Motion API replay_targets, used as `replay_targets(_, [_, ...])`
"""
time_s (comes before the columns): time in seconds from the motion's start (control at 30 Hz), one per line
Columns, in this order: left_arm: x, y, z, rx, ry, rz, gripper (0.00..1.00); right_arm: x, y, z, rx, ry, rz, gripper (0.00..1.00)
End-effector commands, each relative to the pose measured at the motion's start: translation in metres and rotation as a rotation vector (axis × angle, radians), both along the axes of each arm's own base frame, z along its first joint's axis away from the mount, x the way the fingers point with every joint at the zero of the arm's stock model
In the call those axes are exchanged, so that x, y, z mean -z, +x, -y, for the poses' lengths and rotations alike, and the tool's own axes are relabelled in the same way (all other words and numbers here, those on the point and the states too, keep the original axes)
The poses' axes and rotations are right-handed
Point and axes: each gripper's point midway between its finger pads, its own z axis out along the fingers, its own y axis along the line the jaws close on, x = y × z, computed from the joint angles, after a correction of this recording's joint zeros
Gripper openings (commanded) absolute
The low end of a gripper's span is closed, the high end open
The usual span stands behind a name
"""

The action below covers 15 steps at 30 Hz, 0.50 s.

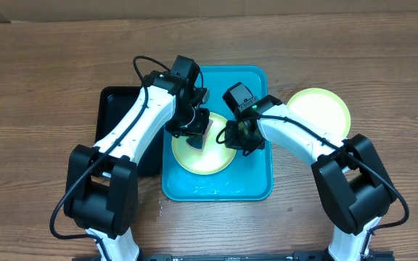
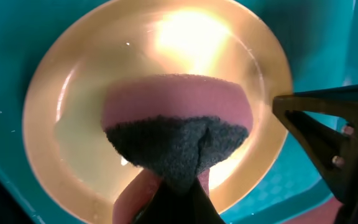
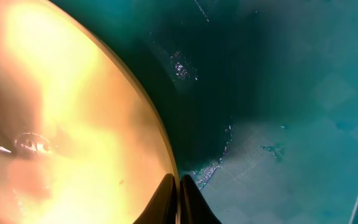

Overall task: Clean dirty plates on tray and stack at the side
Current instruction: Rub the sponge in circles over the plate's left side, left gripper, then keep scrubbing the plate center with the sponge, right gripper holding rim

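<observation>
Closest to us, in the left wrist view, is a soft pink sponge (image 2: 179, 143) with a dark grey scrubby side. Our left gripper (image 2: 176, 202) is squeezed tight on it, and the sponge bulges out above the fingers. We see only a dark bit of those fingers, because the bottom edge of the picture cuts them off. The sponge sits over the middle of a round pale yellow-green plastic plate (image 2: 185, 37). We cannot tell if it touches the plate or hangs just above it, since the sponge hides that spot.

That plate lies inside the big turquoise-blue plastic tray (image 1: 256, 181) with the raised rim, a bit left of the tray's middle. From overhead, both grippers cover some of the top part of the plate, so we see its lower half and part of its top between the grippers.

Our right gripper (image 3: 178, 200) has its two fingers pressed together on the right edge of the plate, pinching the rim. In the right wrist view only the fingertips show. Bright light washes out the plate there, so we cannot make out any dirt. Little shiny marks sit on the tray floor beside it.

A second plate (image 1: 318, 110), round and pale yellow-green too, lies on the brown wooden table (image 1: 35, 72) just right of the tray. A smaller black rectangular tray (image 1: 115, 109) sits on the left, and our left arm hides much of it.
</observation>
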Motion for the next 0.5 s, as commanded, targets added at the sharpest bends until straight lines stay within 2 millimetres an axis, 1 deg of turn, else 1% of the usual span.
replay_targets(0.0, [-0.007,0.004,-0.002,-0.003,0.021,0.035,0.04,-0.007,0.0,-0.002,-0.006,0.011,0.02,0.04])
replay_targets(0.2, [-0.004,0.001,-0.002,-0.002,0.024,0.026,0.04,-0.007,0.0,-0.002,-0.006,0.011,0.02,0.04])
replay_targets(0.47, [0.01,-0.005,-0.008,-0.003,0.056,0.012,0.04,-0.007,0.0,-0.002,-0.006,0.011,0.02,0.04])
